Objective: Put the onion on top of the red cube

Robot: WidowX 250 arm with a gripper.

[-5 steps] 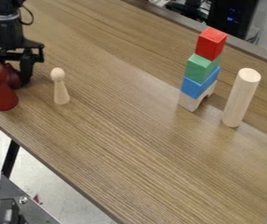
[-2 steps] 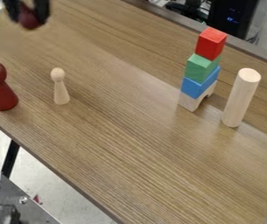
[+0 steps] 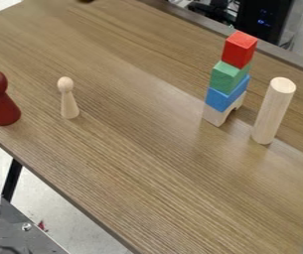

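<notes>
The red cube [image 3: 240, 49] is the top block of a stack at the upper right. It rests on a green block [image 3: 230, 77], with a blue block [image 3: 227, 95] below that and a pale wooden arch block [image 3: 222, 111] at the base. A small dark bit of something shows at the top edge, left of centre; I cannot tell whether it is the onion or part of the gripper.
A pale wooden cylinder [image 3: 273, 111] stands upright just right of the stack. On the left are a dark red peg figure [image 3: 4, 106] and a smaller pale one [image 3: 69, 103]. The wooden table [image 3: 140, 149] has its front edge running diagonally at lower left.
From beside the dark red figure, the gripper has risen with the dark red onion between its fingers, and has passed up out of the frame. The blocks and figures have not moved.
</notes>
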